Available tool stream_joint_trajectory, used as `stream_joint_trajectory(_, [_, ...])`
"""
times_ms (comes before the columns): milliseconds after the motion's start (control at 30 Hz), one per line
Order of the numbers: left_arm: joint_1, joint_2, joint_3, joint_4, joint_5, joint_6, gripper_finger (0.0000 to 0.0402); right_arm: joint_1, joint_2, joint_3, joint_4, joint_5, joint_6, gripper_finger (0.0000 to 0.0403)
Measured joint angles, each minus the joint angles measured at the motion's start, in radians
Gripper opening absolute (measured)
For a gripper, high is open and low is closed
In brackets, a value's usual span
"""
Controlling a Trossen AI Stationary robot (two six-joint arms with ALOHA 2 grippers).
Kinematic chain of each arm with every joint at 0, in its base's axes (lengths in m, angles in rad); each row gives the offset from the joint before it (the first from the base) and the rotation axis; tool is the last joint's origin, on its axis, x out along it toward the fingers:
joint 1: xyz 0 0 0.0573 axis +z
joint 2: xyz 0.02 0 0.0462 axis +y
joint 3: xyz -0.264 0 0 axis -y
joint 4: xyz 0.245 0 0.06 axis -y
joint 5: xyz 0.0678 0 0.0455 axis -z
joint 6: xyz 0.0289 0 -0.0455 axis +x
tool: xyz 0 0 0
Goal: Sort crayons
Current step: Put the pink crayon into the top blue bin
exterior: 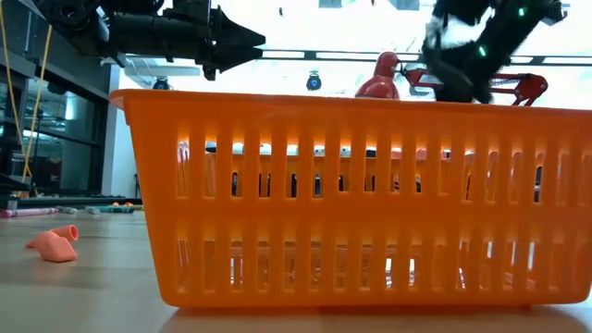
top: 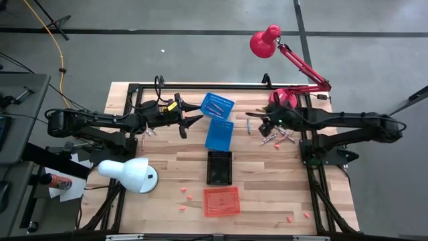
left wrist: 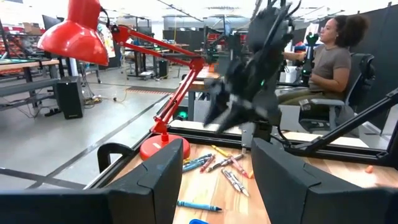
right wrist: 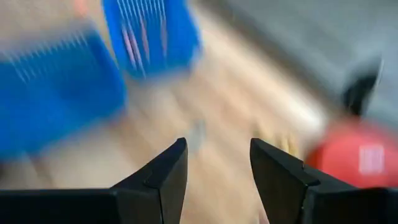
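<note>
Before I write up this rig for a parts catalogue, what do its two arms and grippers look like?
Both arms are dark, near-black jointed links. The left gripper ends in two pointed dark fingers, with a yellow marking and black cables looping by its wrist. The right gripper looks alike, with small green lights glowing on its wrist. Up close, the fingers are thick, matte, angular wedges.

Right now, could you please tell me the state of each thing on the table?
Left gripper: open, empty, above the table.
Right gripper: open, empty, over the crayon pile.
Crayons: loose, unsorted.
Upper blue basket: a few crayons inside.
Black basket: upright.
Orange basket: upright, looks empty.
</note>
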Motion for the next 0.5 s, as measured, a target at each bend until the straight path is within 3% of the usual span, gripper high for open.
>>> stream_joint_trajectory(67, [0.000, 0.000, 0.000, -0.002, 0.000, 0.000, 0.0177, -0.044, 0.033, 0.000, -0.133, -0.074, 0.048, 0.0169])
stream_joint_trajectory(233, [0.000, 0.000, 0.000, -0.008, 0.000, 0.000, 0.0179, -0.114, 0.114, 0.000, -0.373, -0.126, 0.151, 0.0169])
stream_joint_trajectory(500, [0.000, 0.000, 0.000, -0.014, 0.000, 0.000, 0.0179, -0.146, 0.233, 0.000, -0.417, -0.233, 0.315, 0.0169])
